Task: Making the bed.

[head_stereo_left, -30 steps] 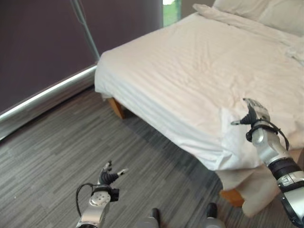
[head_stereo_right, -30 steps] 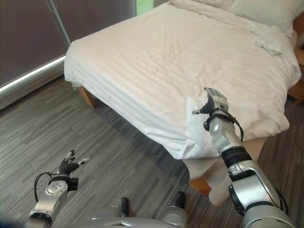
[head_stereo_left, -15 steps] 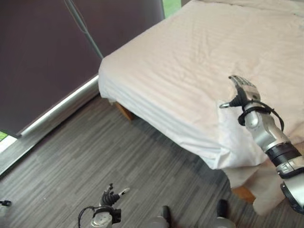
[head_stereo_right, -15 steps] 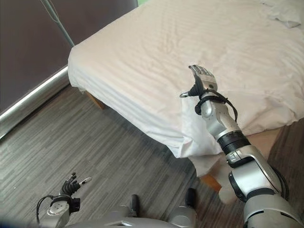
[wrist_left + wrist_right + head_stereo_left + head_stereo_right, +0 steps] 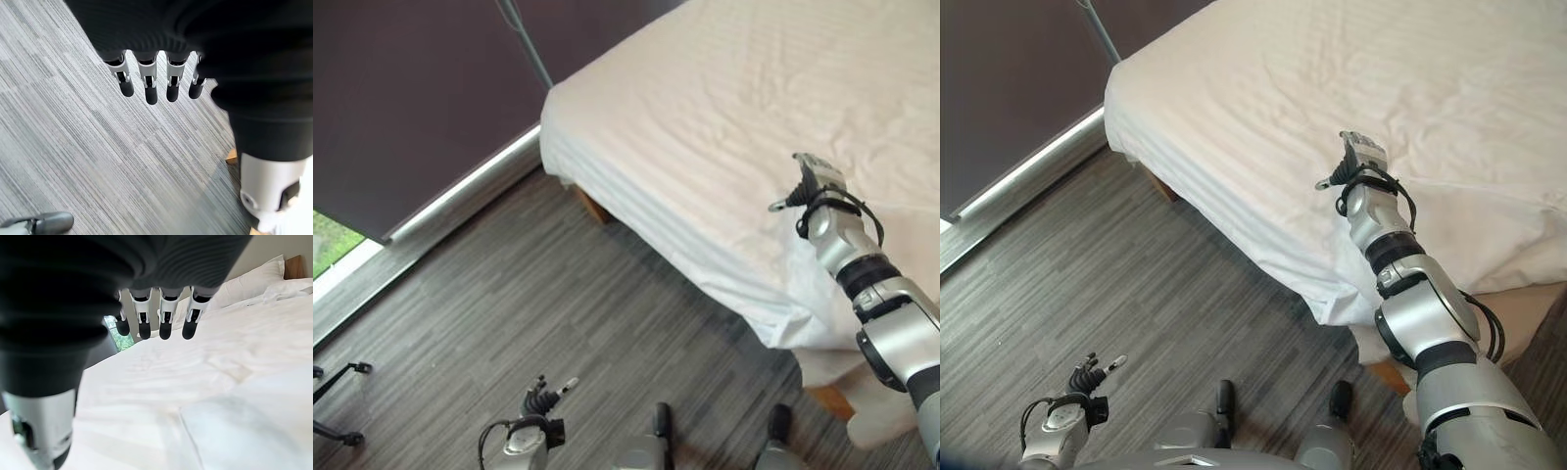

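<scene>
A bed with a white striped cover runs from the upper right toward the middle of the view. Its near corner hangs down over the mattress edge, and a folded flap of cloth lies on top there. My right hand is held just above the cover near that corner, open, fingers straight and holding nothing. My left hand hangs low over the floor at the lower left, open, with relaxed fingers.
Grey striped carpet lies before the bed. A dark curtain with a pale sill runs along the left. Wooden bed legs show under the edge. White pillows lie at the bed's far end.
The camera has tilted and shifted, so the bed sits higher and further right. My right hand has reached further out over the bed. My left hand still hangs low.
</scene>
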Available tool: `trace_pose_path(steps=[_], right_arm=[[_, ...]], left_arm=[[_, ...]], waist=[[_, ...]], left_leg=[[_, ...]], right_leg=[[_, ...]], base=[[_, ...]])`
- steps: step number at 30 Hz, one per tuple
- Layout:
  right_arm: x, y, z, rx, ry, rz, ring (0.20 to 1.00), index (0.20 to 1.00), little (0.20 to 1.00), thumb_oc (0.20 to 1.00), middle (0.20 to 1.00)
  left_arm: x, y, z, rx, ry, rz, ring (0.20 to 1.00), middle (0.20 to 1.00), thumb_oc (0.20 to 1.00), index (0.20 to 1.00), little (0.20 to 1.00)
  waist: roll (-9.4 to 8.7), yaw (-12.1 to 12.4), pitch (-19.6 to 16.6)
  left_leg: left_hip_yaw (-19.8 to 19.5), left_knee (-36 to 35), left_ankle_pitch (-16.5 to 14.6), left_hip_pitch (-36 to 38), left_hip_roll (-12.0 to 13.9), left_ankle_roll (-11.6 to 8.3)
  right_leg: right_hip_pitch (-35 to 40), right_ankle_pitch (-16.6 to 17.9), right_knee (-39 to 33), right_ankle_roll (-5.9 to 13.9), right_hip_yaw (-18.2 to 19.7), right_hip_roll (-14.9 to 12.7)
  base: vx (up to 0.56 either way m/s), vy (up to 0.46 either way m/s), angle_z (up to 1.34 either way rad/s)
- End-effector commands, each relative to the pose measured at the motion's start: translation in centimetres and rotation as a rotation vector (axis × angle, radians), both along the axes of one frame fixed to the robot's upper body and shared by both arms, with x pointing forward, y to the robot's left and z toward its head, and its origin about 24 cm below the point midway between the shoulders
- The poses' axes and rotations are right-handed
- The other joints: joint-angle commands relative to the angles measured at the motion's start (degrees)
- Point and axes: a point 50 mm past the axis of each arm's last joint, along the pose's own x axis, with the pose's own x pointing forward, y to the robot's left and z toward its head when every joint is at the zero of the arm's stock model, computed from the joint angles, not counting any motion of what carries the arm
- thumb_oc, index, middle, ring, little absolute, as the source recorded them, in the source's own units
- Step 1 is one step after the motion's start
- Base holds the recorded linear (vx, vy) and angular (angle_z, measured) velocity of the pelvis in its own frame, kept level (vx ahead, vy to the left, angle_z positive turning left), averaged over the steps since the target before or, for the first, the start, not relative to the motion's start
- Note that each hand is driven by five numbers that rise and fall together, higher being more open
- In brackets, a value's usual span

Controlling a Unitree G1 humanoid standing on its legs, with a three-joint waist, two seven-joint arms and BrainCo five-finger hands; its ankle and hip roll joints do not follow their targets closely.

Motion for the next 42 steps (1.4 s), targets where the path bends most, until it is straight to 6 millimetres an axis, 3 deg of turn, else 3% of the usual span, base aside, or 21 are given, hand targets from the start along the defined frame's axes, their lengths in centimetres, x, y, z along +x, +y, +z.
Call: trace_pose_path(steps=[1, 5, 15, 16, 24, 27, 28, 30, 31, 32, 35, 36, 37, 38, 39, 40, 42], right_arm=[[1.2, 0.6, 5.7, 0.009, -0.116, -0.034, 1.0, 1.0, 1.0, 1.0, 1.0], [1.0, -1.7, 6.2, -0.008, -0.098, -0.121, 1.0, 1.0, 1.0, 1.0, 1.0], [0.7, -3.1, 5.8, 0.118, -0.054, -0.156, 1.0, 1.0, 1.0, 1.0, 1.0], [0.7, -3.2, 5.8, 0.137, -0.051, -0.153, 0.2, 0.2, 0.2, 0.2, 0.2], [0.6, -1.7, 6.3, 0.364, -0.156, -0.003, 0.2, 0.2, 0.2, 0.2, 0.2], [-0.5, -1.0, 8.0, 0.478, -0.285, 0.131, 0.2, 0.2, 0.2, 0.2, 0.2], [-1.2, -0.8, 7.4, 0.494, -0.297, 0.162, 0.2, 0.2, 0.2, 0.2, 0.2], [-3.1, -1.2, 6.1, 0.584, -0.361, 0.196, 0.2, 0.2, 0.2, 0.2, 0.2], [-4.7, -0.3, 4.8, 0.638, -0.41, 0.241, 0.2, 0.2, 0.2, 0.2, 0.2], [-4.9, -0.4, 4.6, 0.64, -0.407, 0.237, 0.2, 0.2, 0.2, 0.2, 0.2], [-10.5, -2.0, 2.3, 0.712, -0.48, 0.272, 0.2, 0.2, 0.2, 0.2, 0.2], [-14.2, -3.9, -0.2, 0.732, -0.492, 0.187, 0.2, 0.2, 0.2, 0.2, 0.2], [-15.5, -4.5, -1.7, 0.75, -0.464, 0.147, 0.2, 0.2, 0.2, 0.2, 0.2], [-15.7, -4.5, -1.8, 0.75, -0.461, 0.144, 0.2, 0.2, 0.2, 0.2, 0.2], [-18.2, -5.6, -4.7, 0.769, -0.388, 0.038, 0.2, 0.2, 0.2, 0.2, 0.2], [-18.3, -5.6, -4.8, 0.769, -0.385, 0.036, 0.2, 0.2, 0.2, 0.2, 0.2], [-20.1, -6.6, -6.9, 0.736, -0.289, -0.046, 0.2, 0.2, 0.2, 0.2, 0.2]], left_arm=[[3.0, 2.6, 2.7, 0.07, -0.116, 0.008, 1.0, 1.0, 1.0, 1.0, 1.0], [3.6, 2.4, 3.0, 0.053, -0.14, -0.005, 1.0, 1.0, 1.0, 1.0, 1.0], [3.5, 3.1, 2.8, 0.027, -0.127, 0.038, 1.0, 1.0, 1.0, 1.0, 1.0], [3.6, 3.2, 2.9, 0.03, -0.127, 0.038, 1.0, 1.0, 1.0, 1.0, 1.0], [2.7, 4.1, 2.6, 0.018, -0.098, 0.069, 1.0, 1.0, 1.0, 1.0, 1.0], [1.6, 4.9, 2.3, 0.009, -0.07, 0.105, 1.0, 1.0, 1.0, 1.0, 1.0], [1.1, 5.1, 2.2, 0.006, -0.063, 0.115, 1.0, 1.0, 1.0, 1.0, 1.0], [-0.2, 5.3, 1.7, -0.01, -0.028, 0.147, 1.0, 1.0, 1.0, 1.0, 1.0], [-0.9, 4.9, 1.1, -0.022, -0.003, 0.169, 1.0, 1.0, 1.0, 1.0, 1.0], [-1.0, 5.0, 1.1, -0.019, 0.001, 0.166, 1.0, 1.0, 1.0, 1.0, 1.0], [-2.4, 3.7, -0.1, -0.047, 0.06, 0.168, 1.0, 1.0, 1.0, 1.0, 1.0], [-3.1, 3.0, -0.6, -0.057, 0.082, 0.168, 1.0, 1.0, 1.0, 1.0, 1.0], [-3.3, 2.7, -0.8, -0.06, 0.09, 0.169, 1.0, 1.0, 1.0, 1.0, 1.0], [-3.4, 2.7, -0.9, -0.058, 0.093, 0.166, 1.0, 1.0, 1.0, 1.0, 1.0], [-3.4, 2.2, -1.1, -0.066, 0.093, 0.174, 1.0, 1.0, 1.0, 1.0, 1.0], [-3.6, 2.2, -1.1, -0.064, 0.096, 0.172, 1.0, 1.0, 1.0, 1.0, 1.0], [-3.8, 1.9, -1.2, -0.066, 0.099, 0.161, 1.0, 1.0, 1.0, 1.0, 1.0]], waist=[[-3.08, 1.2, 1.9], [-2.93, 1.54, 3.09], [-3.3, 0.9, 4.34], [-3.36, 0.86, 4.42], [-4.32, -0.91, 4.41], [-5.09, -2.8, 3.48], [-5.39, -3.15, 3.16], [-6.06, -4.64, 2.3], [-6.39, -5.66, 1.61], [-6.54, -5.47, 1.46], [-7.57, -8.67, 0.59], [-7.95, -10.24, -0.33], [-8.04, -10.85, -0.69], [-8.09, -10.71, -0.84], [-8.41, -12.69, -1.1], [-8.47, -12.54, -1.21], [-8.67, -13.79, -1.46]], left_leg=[[0.67, 0.31, 3.91, -4.41, 1.02, -3.78], [0.45, 0.31, 4.45, -5.56, 0.94, -3.9], [0.98, 0.31, 4.23, -6.11, 0.68, -3.84], [1.01, 0.31, 4.23, -6.15, 0.69, -3.84], [2.0, 0.31, 3.28, -4.78, 0.55, -3.54], [2.86, 0.31, 2.42, -3.45, 0.36, -3.21], [3.02, 0.31, 2.1, -3.02, 0.25, -3.07], [3.7, 0.31, 1.27, -1.95, -0.02, -2.59], [4.04, 0.31, 0.4, -1.06, -0.32, -2.07], [4.05, 0.31, 0.35, -0.96, -0.37, -2.04], [5.19, 0.31, -0.73, 0.88, -0.6, -1.33], [5.63, 0.31, -1.51, 2.01, -0.89, -0.87], [5.78, 0.31, -1.75, 2.53, -0.97, -0.73], [5.78, 0.31, -1.8, 2.61, -0.99, -0.72], [6.55, 0.31, -2.4, 3.75, -1.14, -0.41], [6.61, 0.31, -2.46, 3.88, -1.16, -0.4], [7.75, 0.31, -2.99, 4.93, -1.3, -0.13]], right_leg=[[3.98, -7.04, 1.03, 2.92, -0.41, -4.23], [3.22, -6.67, 1.03, 2.83, -0.66, -4.57], [1.47, -5.87, 1.03, 2.91, 0.4, -5.02], [1.32, -5.8, 1.03, 2.92, 0.47, -5.06], [1.35, -5.64, 1.03, 3.13, 1.82, -5.58], [2.06, -5.53, 1.03, 3.4, 2.37, -5.98], [2.26, -5.56, 1.03, 3.48, 2.47, -6.1], [2.54, -5.47, 1.03, 3.76, 2.77, -6.3], [2.96, -5.35, 1.03, 3.9, 3.13, -6.51], [3.06, -5.39, 1.03, 3.94, 3.13, -6.57], [3.55, -5.19, 1.2, 4.36, 4.0, -6.75], [4.04, -5.19, 1.31, 4.7, 4.47, -6.87], [4.24, -5.19, 1.4, 4.86, 4.55, -6.99], [4.34, -5.22, 1.38, 4.89, 4.53, -7.02], [4.53, -5.11, 1.7, 5.14, 5.09, -7.01], [4.62, -5.12, 1.69, 5.17, 5.15, -7.04], [4.55, -4.95, 2.06, 5.35, 5.93, -6.87]], base=[[0.0, 0.0, 0.0], [-0.05, 0.023, -0.01], [-0.01, 0.013, 0.01], [0.0, 0.0, 0.0], [0.01, 0.033, -0.08], [0.05, 0.064, -0.04], [0.06, 0.065, -0.03], [0.09, 0.066, -0.07], [0.08, 0.06, -0.16], [0.08, 0.059, -0.23], [0.08, 0.078, -0.27], [0.09, 0.127, -0.08], [0.06, 0.09, -0.05], [0.03, 0.087, -0.25], [0.02, 0.055, -0.45], [0.03, 0.075, -0.52], [0.01, 0.054, -0.56]])
